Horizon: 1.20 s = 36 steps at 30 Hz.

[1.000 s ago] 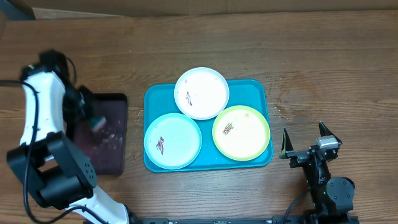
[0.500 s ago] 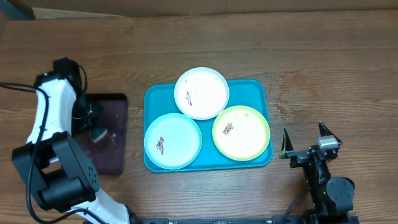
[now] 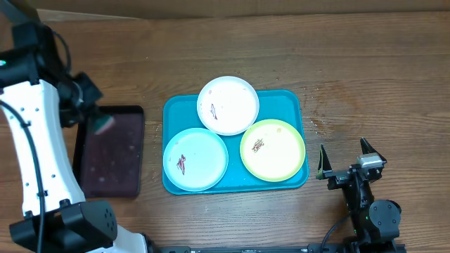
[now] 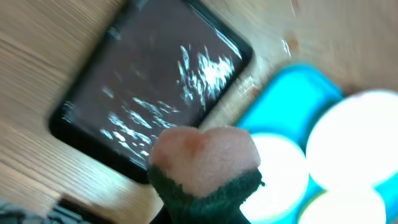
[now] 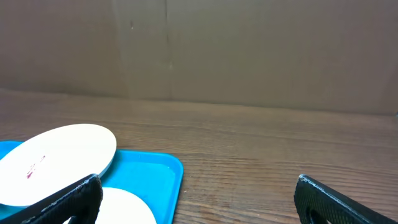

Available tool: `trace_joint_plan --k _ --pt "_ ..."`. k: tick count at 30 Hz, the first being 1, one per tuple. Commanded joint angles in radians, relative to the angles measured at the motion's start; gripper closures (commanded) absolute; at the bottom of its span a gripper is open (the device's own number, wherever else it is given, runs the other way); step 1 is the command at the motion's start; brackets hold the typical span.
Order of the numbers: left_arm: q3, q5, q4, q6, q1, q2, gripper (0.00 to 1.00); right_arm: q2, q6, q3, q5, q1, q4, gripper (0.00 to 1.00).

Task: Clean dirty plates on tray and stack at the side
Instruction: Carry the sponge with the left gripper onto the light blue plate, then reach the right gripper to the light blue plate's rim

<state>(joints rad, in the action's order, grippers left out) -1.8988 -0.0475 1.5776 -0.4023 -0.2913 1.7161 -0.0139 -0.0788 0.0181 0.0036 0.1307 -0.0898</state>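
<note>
while hanging over the upper left corner of the dark tray (image 3: 112,165), clenches a sponge (image 4: 202,155) in the left gripper (image 3: 102,124), pink face toward the wrist camera and dark green layer below. spreads the right gripper (image 3: 344,160) wide with nothing between its fingers, low at the near right of the wooden table (image 3: 365,63), well apart from the plates. carries all three plates on the turquoise tray (image 3: 292,100) at mid-table: white plate (image 3: 228,105) at the back, overhanging the far rim; pale blue plate (image 3: 195,159) front left; yellow-green plate (image 3: 273,150) front right. shows a small red-brown smear on each. cannot tell whether white overlaps the other two or only touches them.
</note>
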Motion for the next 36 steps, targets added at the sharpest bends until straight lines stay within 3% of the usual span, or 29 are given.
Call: trace_joint_plan --k 1,4,7,16,22,36 --pt "0.097 -0.215 -0.002 0.168 0.072 0.015 0.96 0.009 0.0 -0.01 -0.005 -0.002 0.005 0.0" --pt "0.176 -0.309 -0.01 0.273 0.158 0.015 0.96 0.009 0.0 -0.01 -0.005 -0.002 0.005 0.0" --pt "0.27 -0.319 -0.034 0.287 0.257 0.015 0.96 0.009 -0.001 -0.01 -0.005 -0.002 0.005 0.0" --pt "0.586 -0.237 -0.362 0.068 0.519 0.015 0.96 0.009 -0.001 -0.01 -0.005 -0.002 0.005 0.0" --pt "0.715 -0.172 -0.585 -0.013 0.567 0.016 0.96 0.009 -0.001 -0.01 -0.005 -0.002 0.005 0.0" --pt "0.724 -0.124 -0.609 -0.051 0.559 0.016 0.92 0.009 0.003 -0.01 -0.009 -0.002 0.055 0.0"
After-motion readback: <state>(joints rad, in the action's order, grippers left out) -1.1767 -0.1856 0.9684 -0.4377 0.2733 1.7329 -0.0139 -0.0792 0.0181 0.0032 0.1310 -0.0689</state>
